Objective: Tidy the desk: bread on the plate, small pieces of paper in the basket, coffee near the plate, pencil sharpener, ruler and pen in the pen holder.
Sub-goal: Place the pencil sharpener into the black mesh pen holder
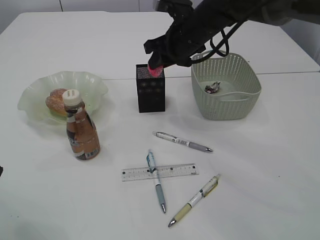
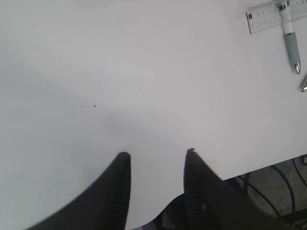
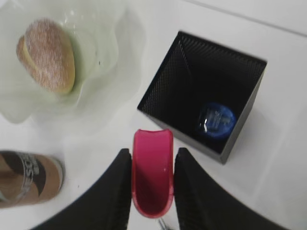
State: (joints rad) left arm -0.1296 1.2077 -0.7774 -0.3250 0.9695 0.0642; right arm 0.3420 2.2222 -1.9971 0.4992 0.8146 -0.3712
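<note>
Glossy pink sharpener [image 3: 152,172] pinched; square black-mesh holder [image 3: 206,96] beyond.

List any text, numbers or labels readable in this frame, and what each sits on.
None can be read.
Brown coffee bottle: label print blurred.
Clear plastic ruler: scale marks visible, numbers too small.
Blue round object inside the black mesh pen holder: white marking, illegible.

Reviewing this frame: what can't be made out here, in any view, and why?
- Pink object in the right gripper: too blurred to identify, arm covers it in the exterior view.
- Blue thing inside the pen holder: blurred in the right wrist view, hidden by the mesh wall elsewhere.
- Scrap in the basket: too small.
- Left gripper: outside the exterior view.
</note>
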